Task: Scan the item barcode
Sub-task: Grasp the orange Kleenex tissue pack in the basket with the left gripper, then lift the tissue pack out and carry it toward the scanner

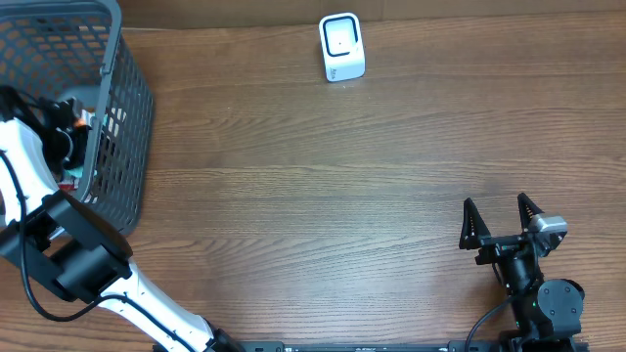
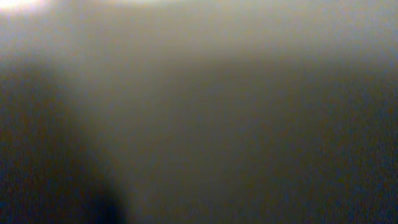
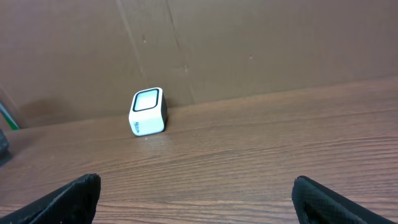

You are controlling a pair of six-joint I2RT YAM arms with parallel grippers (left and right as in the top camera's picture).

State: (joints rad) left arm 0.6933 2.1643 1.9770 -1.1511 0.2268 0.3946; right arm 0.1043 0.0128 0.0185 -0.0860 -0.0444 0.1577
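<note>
The white barcode scanner (image 1: 342, 47) stands at the table's far edge, its window facing up; the right wrist view shows the scanner (image 3: 148, 112) ahead and to the left. My left gripper (image 1: 70, 132) reaches down inside the grey mesh basket (image 1: 127, 117) at the far left, among red and teal bits of an item (image 1: 86, 118). The mesh and the arm hide its jaws. The left wrist view is a dark blur pressed close to something. My right gripper (image 1: 502, 223) is held raised at the front right, open and holding nothing, with bare wood between its fingers (image 3: 323, 199).
A brown cardboard wall (image 3: 249, 50) runs behind the scanner. The left arm's white link and black joint (image 1: 73, 254) lie in front of the basket.
</note>
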